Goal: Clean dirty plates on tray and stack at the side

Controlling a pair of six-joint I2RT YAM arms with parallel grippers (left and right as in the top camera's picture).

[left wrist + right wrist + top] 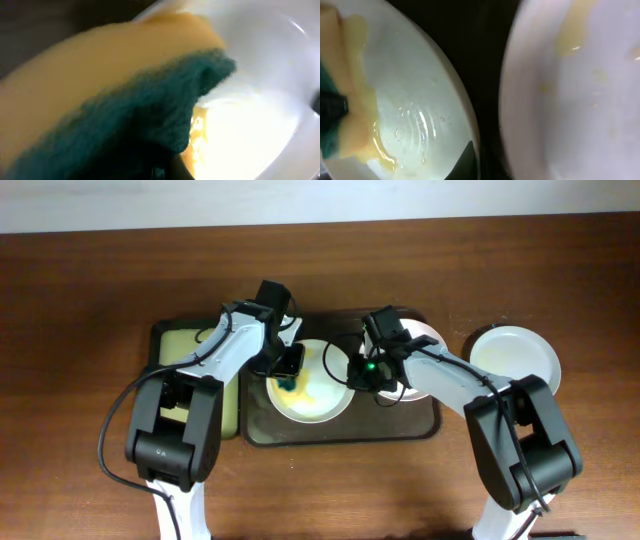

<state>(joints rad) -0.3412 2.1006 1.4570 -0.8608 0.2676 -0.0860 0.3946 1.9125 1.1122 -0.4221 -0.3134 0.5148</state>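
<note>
white round plate, yellow-smeared, in dark rectangular tray | left gripper clamps yellow-green sponge on it | right gripper pinched shut on its rim

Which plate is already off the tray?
The white plate at far right, on bare table beside the tray; the sponged plate and its neighbour sit on the tray.

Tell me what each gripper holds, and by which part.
Left gripper: the yellow sponge with green scouring face; the grip place is hidden. Right gripper: seemingly the right rim of the white round plate under the sponge.
</note>
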